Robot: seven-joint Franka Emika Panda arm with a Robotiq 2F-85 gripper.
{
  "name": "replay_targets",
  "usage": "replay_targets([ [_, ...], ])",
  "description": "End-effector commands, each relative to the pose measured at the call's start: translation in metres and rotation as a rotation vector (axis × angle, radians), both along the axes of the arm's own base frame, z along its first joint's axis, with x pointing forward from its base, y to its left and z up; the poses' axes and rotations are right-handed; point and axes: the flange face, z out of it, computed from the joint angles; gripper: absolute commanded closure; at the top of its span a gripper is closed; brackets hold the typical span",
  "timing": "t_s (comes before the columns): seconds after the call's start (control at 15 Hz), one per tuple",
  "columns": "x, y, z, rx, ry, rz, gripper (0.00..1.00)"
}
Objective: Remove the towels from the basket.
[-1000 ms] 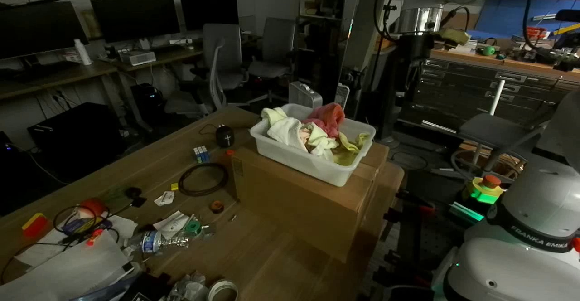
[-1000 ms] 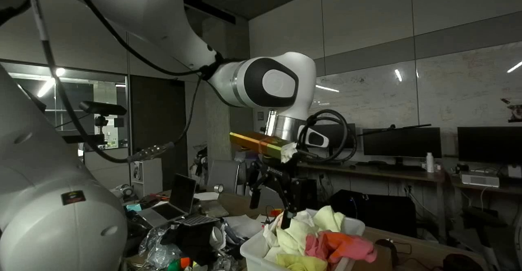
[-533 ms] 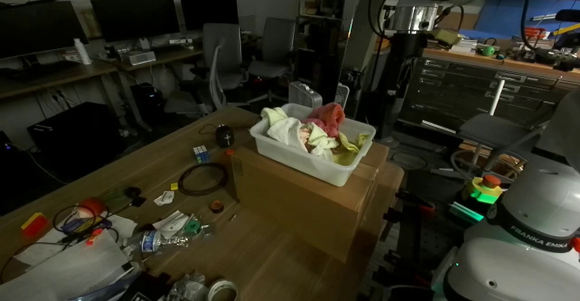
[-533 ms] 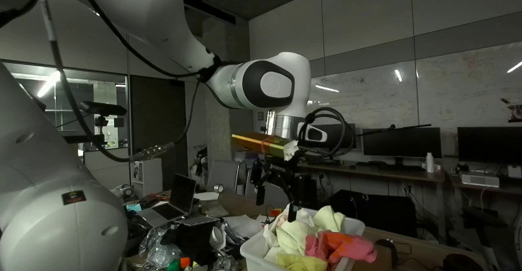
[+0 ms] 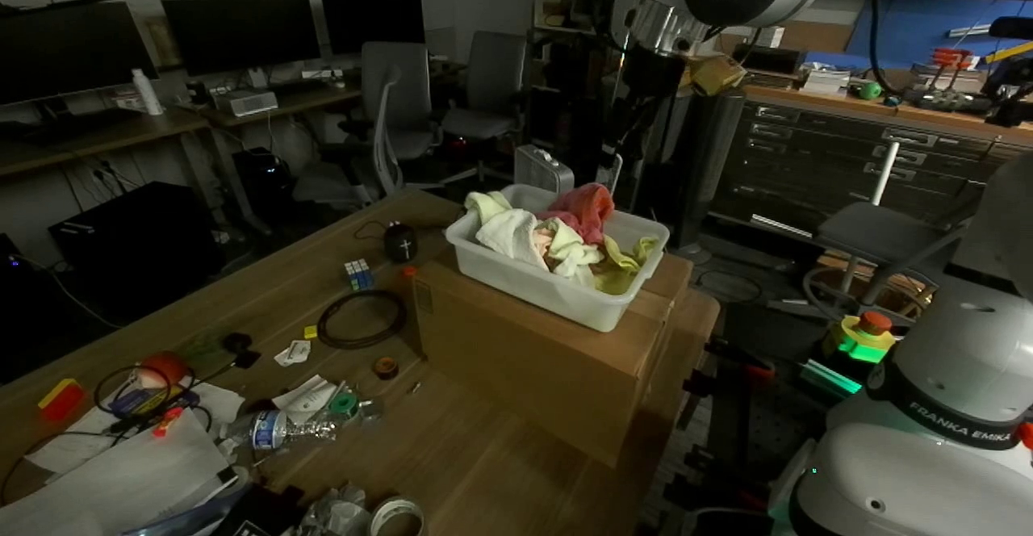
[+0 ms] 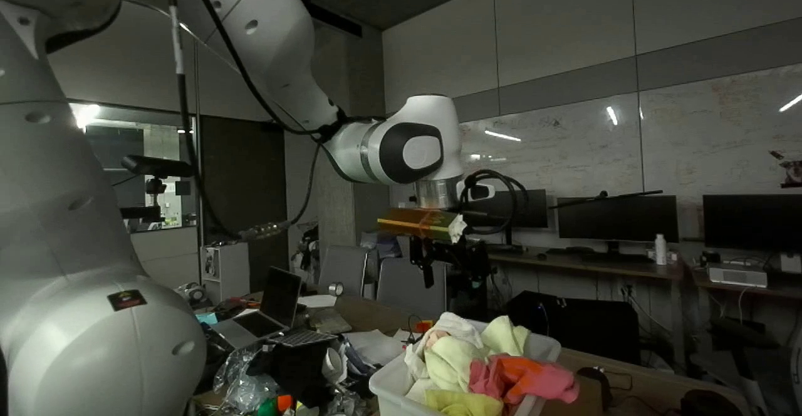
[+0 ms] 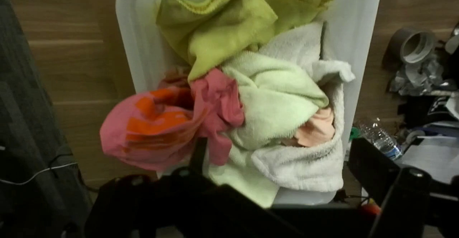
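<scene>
Basket (image 7: 362,33) sits upper-centre in the wrist view, towels (image 7: 276,101) piled inside, pink towel (image 7: 157,130) draped over its left rim. Gripper (image 7: 279,152) spread wide above, nothing held. We look to be pre-grasp; next we lower and pinch one fold.

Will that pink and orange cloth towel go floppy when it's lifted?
The pink and orange towel would likely flop: it droops over the rim of the white plastic basket. It might tug the pale green towel, as they touch.
</scene>
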Motion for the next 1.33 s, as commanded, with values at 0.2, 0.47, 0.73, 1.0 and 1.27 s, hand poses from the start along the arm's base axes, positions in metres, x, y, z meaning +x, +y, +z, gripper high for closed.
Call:
replay_targets([
  [0.2,0.073,0.010,-0.029,-0.021,-0.024,-0.040,0.00],
  [0.47,0.095,0.018,-0.049,-0.015,0.007,-0.035,0.00],
  [0.73,0.110,0.018,-0.069,0.016,0.048,-0.055,0.00],
  [1.0,0.120,0.008,-0.096,0.013,0.101,-0.115,0.00],
  [1.27,0.124,-0.005,-0.121,0.005,0.144,-0.175,0.00],
])
